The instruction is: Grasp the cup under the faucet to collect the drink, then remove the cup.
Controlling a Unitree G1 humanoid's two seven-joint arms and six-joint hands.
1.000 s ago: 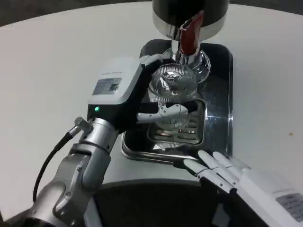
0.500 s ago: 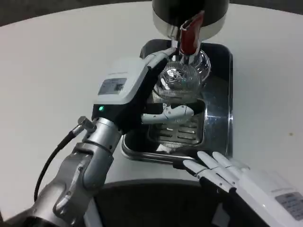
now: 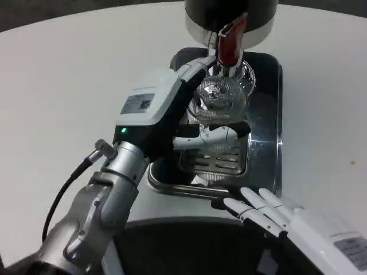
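Your left hand (image 3: 172,112) has its fingers (image 3: 215,135) wrapped around the cup (image 3: 217,102): one white finger crosses the front of the glass just below its middle, another runs up behind it toward the rim, and the cup sits gripped between them. Your right hand (image 3: 261,207) holds nothing; its fingers lie fairly straight and slightly apart, tips held in the air by the near edge of the tray (image 3: 269,120).

The cup is clear, ribbed glass, round, catching bright glints. It stands directly under the faucet (image 3: 229,46), a red lever on a chrome spout, with the rim close beneath the spout. You cannot tell whether any drink is in it.

Below the cup lies a slotted metal grille (image 3: 221,160), set in the dark, glossy rectangular tray with rounded corners. The black round dispenser (image 3: 229,14) rises at the tray's far end. All of it stands on the white table (image 3: 74,74).

Your left wrist housing, white over black with a green light, blocks the cup's left side. A black cable (image 3: 63,192) loops off the silver forearm.
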